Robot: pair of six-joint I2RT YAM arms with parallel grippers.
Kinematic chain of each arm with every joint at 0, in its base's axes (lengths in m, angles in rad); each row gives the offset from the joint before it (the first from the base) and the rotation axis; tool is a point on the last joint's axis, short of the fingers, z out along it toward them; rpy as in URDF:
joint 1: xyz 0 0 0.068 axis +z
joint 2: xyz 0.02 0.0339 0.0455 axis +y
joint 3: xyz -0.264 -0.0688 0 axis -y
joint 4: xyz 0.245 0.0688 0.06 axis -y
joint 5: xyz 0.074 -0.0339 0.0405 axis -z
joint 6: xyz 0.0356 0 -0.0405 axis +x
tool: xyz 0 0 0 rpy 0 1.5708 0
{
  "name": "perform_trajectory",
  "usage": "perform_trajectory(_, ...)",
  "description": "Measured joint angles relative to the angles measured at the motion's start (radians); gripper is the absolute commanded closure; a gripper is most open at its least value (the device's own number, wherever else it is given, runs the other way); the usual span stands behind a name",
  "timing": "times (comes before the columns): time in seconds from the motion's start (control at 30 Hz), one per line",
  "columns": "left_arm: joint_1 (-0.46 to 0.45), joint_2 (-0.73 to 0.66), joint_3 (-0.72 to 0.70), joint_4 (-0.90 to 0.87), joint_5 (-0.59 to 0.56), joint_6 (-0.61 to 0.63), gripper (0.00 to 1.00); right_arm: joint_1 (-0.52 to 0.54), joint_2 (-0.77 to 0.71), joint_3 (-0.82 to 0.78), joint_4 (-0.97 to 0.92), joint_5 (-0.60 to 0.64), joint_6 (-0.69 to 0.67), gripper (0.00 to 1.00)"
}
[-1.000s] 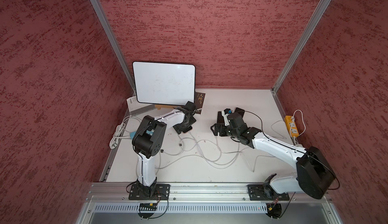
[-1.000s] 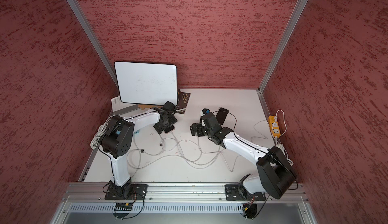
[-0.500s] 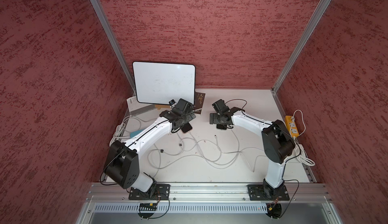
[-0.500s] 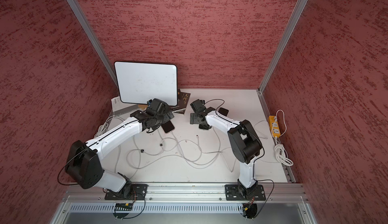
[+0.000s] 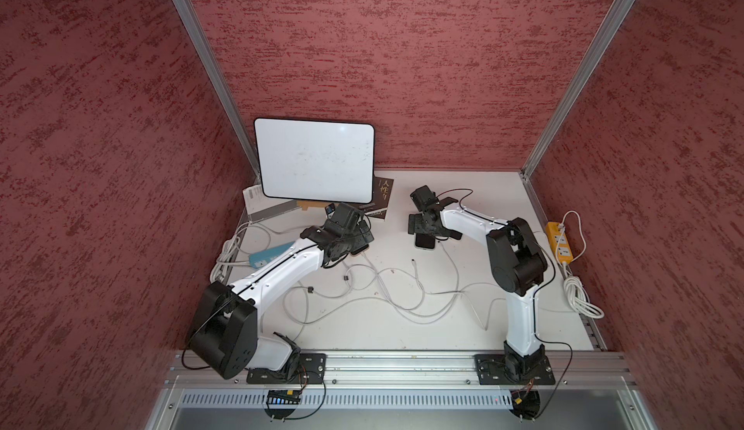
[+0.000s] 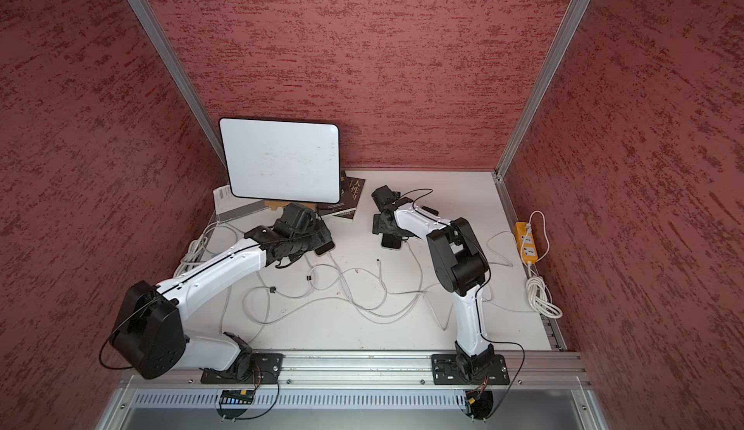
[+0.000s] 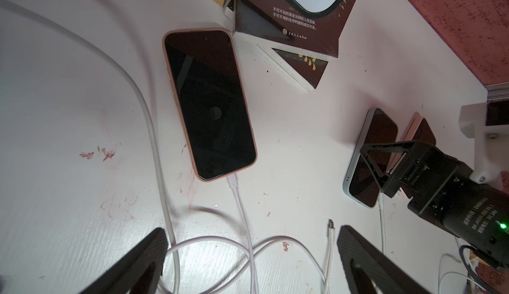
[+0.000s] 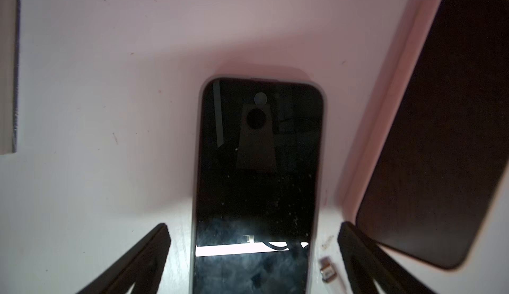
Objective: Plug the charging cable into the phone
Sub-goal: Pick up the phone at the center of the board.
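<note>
Three dark-screened phones lie on the white table. A pink-cased phone (image 7: 209, 105) has a white charging cable (image 7: 239, 207) plugged into its end. My left gripper (image 7: 252, 240) hangs open over this cable's loops, touching nothing. A loose cable end (image 7: 332, 225) lies near one finger, also visible in a top view (image 5: 413, 262). My right gripper (image 8: 253, 237) stands open astride a grey-cased phone (image 8: 259, 168) without gripping it. A small metal connector (image 8: 327, 273) lies beside that phone. Another pink phone (image 8: 440, 127) lies next to it.
A white board (image 5: 316, 160) leans on the back wall over dark books (image 5: 380, 198). Tangled white cables (image 5: 382, 287) cover the table's middle. A yellow power strip (image 5: 559, 242) and a coiled cord (image 5: 579, 299) lie at the right edge, a teal object (image 5: 269, 254) at the left.
Over the last second both arms changed posture: the left arm stretched out and the right arm stood up. Both grippers stayed near the phones. The jaws stayed open.
</note>
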Motion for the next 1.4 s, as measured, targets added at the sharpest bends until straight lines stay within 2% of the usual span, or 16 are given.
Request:
perform_trajectory(0.17, 0.0, 0.0, 0.0, 0.006, 0.002, 0.0, 0.0, 0.0, 0.037, 0.008, -0.001, -0.026, 0.0, 0.01)
perform_trajectory(0.27, 0.0, 0.0, 0.0, 0.006, 0.002, 0.0, 0.01, -0.001, 0.037, 0.01, -0.001, -0.026, 0.003, 0.05)
perform_trajectory(0.63, 0.0, 0.002, 0.0, 0.005, 0.003, 0.003, 0.02, 0.001, 0.005, -0.053, 0.053, -0.023, 0.015, 0.31)
perform_trajectory(0.77, 0.0, 0.01, 0.003, 0.007, 0.01, 0.005, 0.07, 0.003, -0.01, -0.076, 0.08, -0.041, -0.013, 0.47)
perform_trajectory(0.83, 0.005, 0.011, 0.004, 0.013, 0.031, 0.006, 0.1, 0.003, -0.037, -0.112, 0.117, -0.083, -0.04, 0.56)
perform_trajectory(0.9, 0.013, 0.011, 0.004, 0.026, 0.058, 0.008, 0.12, 0.008, -0.077, -0.163, 0.16, -0.136, -0.071, 0.6)
perform_trajectory(1.2, 0.056, 0.004, 0.004, 0.101, 0.207, -0.002, 0.18, 0.049, -0.389, -0.442, 0.472, -0.457, -0.207, 0.61)
perform_trajectory(1.4, 0.047, 0.0, 0.004, 0.196, 0.297, -0.009, 0.21, 0.092, -0.423, -0.462, 0.596, -0.6, -0.246, 0.62)
